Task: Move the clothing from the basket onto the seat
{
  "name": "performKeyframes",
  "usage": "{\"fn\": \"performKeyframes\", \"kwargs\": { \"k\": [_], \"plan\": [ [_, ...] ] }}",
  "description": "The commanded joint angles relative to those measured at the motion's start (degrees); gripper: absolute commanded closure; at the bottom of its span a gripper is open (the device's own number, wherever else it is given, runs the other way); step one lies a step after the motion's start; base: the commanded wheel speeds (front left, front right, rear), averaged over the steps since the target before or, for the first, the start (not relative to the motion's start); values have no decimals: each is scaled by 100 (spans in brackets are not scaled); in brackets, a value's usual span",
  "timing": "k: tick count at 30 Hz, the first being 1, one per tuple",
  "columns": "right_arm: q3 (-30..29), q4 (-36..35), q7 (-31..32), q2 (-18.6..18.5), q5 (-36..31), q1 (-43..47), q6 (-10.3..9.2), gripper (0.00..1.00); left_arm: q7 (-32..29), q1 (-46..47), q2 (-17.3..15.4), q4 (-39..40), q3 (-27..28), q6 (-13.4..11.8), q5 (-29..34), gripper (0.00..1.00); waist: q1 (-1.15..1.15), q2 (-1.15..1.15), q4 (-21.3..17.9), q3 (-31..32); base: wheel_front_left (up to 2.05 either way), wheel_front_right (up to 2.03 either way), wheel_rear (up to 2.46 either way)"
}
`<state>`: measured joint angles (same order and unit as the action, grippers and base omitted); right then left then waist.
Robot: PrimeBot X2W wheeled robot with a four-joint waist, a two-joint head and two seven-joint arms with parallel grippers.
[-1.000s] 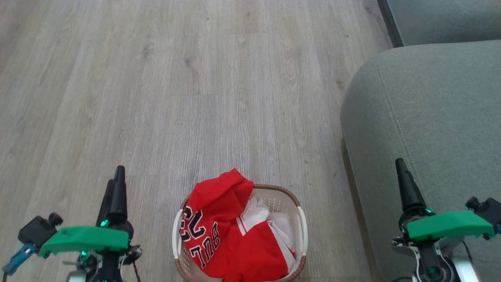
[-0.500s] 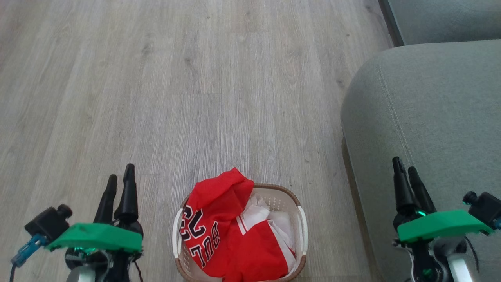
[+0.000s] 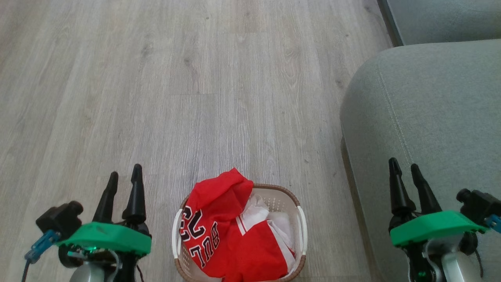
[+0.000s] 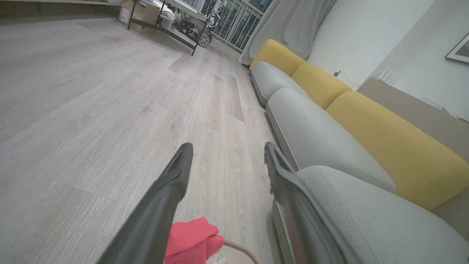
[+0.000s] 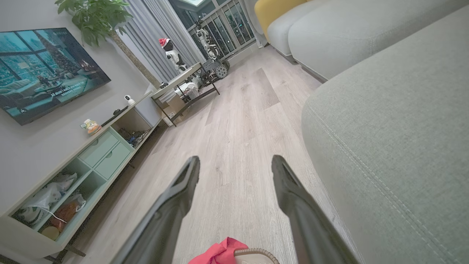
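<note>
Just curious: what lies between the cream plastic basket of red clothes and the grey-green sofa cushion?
Nothing but bare grey wood-look floor, seen in the head view, separates the cream perforated basket from the grey-green fabric seat cushion.

Grey wood floor (image 3: 195, 78), wall television (image 5: 44, 69), yellow cushions (image 4: 384, 139).

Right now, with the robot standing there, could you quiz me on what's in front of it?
1. True or false: the red clothing lies on the seat.
2. Where does the basket stand? A on the floor; B on the seat; C between a gripper's fingers.
3. Open or shut: the left gripper and the right gripper?
Key: 1 false, it is in the basket. 2 A. 3 open, both empty.
</note>
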<state>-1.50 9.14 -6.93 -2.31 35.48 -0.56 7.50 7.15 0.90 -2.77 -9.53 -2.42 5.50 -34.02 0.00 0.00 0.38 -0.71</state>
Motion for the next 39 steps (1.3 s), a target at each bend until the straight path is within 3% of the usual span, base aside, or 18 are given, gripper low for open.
{"fn": "performKeyframes", "kwargs": {
  "k": [1,39],
  "plan": [
    [87,-259,-88,-52,-165,-299,-1,0,72,257,-91,245,97,-13,170,0,0,0,0,-1,0,0,0],
    [95,-663,-746,-56,-2915,-316,-1,0,725,307,-117,662,-105,-66,2891,0,0,0,30,-34,0,0,0]
  ]
}}
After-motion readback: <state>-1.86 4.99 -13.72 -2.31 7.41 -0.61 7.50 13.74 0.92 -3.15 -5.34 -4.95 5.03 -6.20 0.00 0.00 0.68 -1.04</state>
